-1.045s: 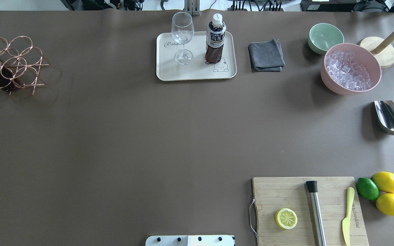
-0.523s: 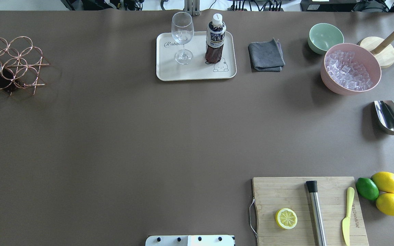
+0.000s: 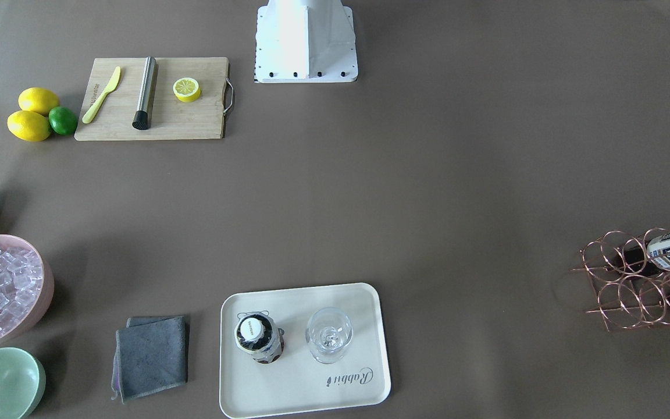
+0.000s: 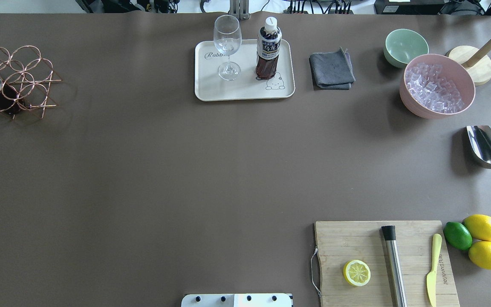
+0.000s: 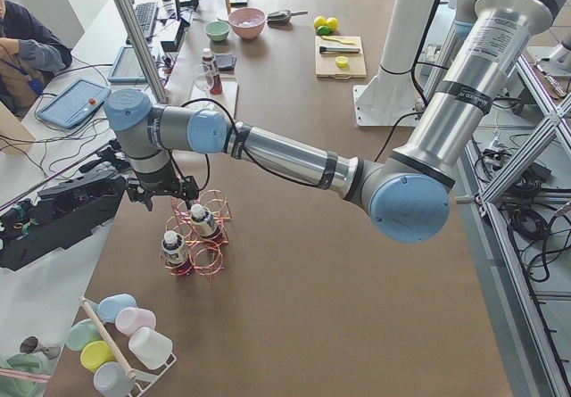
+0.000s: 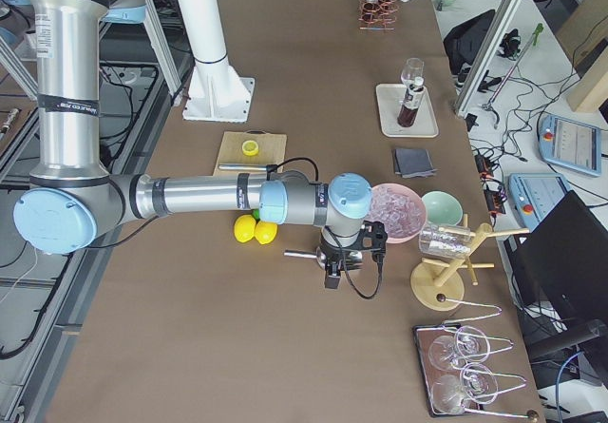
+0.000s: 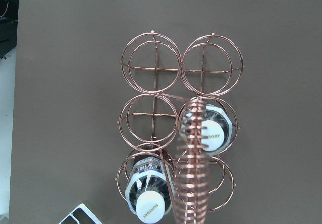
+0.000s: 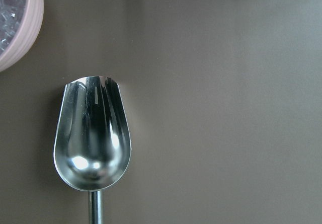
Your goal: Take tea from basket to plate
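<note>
One tea bottle stands upright on the cream plate, next to a wine glass; the bottle and the plate also show in the front-facing view. The copper wire basket stands at the table's far left. In the left wrist view it holds two tea bottles beside its coiled handle. My left gripper hangs just above the basket; it is open. My right gripper hovers over a steel scoop; it is open too.
A grey cloth, a mint-green bowl and a pink bowl of ice lie right of the plate. A cutting board with a lemon half, a muddler and a knife is front right, beside lemons and a lime.
The tea bottle at the basket's left edge has shifted slightly in the overhead view. Everything else on the table is the same.
</note>
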`<move>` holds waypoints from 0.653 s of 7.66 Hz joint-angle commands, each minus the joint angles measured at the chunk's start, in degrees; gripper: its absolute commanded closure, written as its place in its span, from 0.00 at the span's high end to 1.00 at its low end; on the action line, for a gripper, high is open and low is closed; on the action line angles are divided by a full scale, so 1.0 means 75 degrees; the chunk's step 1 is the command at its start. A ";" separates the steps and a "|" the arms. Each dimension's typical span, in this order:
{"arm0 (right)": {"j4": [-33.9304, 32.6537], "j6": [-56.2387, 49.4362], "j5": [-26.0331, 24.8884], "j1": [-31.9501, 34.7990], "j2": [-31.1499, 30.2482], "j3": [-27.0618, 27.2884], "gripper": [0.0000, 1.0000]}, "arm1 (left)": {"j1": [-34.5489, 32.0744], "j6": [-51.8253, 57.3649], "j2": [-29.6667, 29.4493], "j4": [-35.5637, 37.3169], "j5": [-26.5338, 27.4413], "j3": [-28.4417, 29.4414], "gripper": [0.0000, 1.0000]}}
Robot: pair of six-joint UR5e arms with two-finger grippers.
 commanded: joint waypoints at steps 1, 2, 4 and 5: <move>-0.0005 0.0000 0.0001 0.0008 0.0000 0.0000 1.00 | -0.0425 0.0000 0.0584 0.0015 -0.0033 -0.0203 0.98; -0.0005 0.0000 0.0001 0.0008 0.0000 0.0000 1.00 | -0.0426 -0.0011 0.0749 0.0003 -0.0033 -0.0226 0.98; -0.0005 0.0000 0.0001 0.0008 0.0000 0.0000 1.00 | -0.0426 -0.2048 0.1158 0.0003 -0.0033 -0.0203 0.98; -0.0005 0.0000 0.0001 0.0020 0.0000 0.0000 1.00 | -0.0426 -0.3304 0.1451 0.0003 -0.0033 -0.0215 0.98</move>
